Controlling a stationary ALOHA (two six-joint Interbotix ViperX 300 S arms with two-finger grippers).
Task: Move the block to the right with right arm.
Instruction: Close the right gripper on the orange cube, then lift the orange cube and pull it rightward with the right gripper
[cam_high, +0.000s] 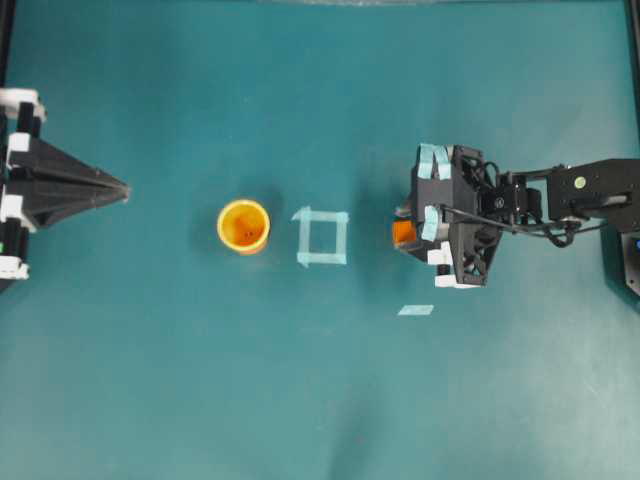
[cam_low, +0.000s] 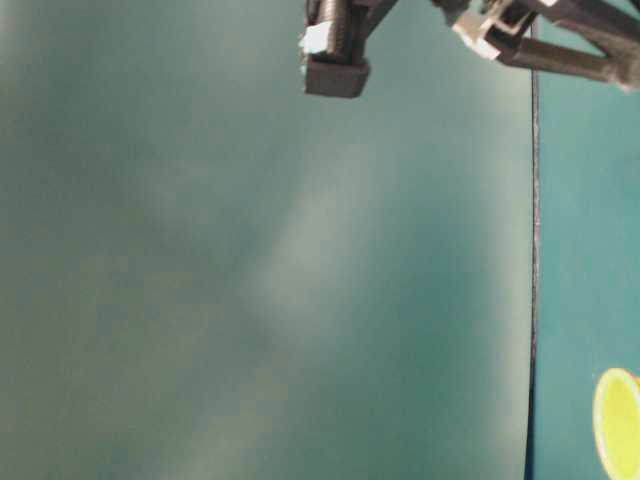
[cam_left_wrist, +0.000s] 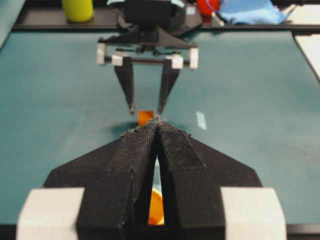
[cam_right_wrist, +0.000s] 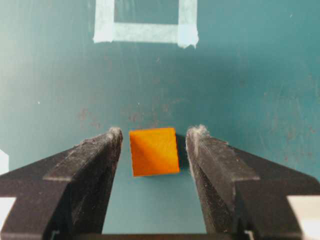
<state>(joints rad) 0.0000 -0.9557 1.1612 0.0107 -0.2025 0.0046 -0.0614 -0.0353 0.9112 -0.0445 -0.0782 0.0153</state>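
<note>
The block (cam_right_wrist: 154, 151), a small orange cube, rests on the teal table between the two fingers of my right gripper (cam_right_wrist: 156, 132). The gripper is open, and a thin strip of table shows on each side of the cube. From overhead the block (cam_high: 403, 233) peeks out at the left edge of the right arm's body, to the right of the tape square (cam_high: 322, 238). In the left wrist view the right gripper's fingers (cam_left_wrist: 131, 95) point down over the block (cam_left_wrist: 145, 117). My left gripper (cam_high: 125, 190) is shut and holds nothing, at the far left.
An orange cup (cam_high: 243, 226) stands left of the tape square. A short tape strip (cam_high: 415, 310) lies on the table nearer the front, below the right arm. Bare teal table surrounds the block. Clutter sits beyond the far table edge (cam_left_wrist: 240, 27).
</note>
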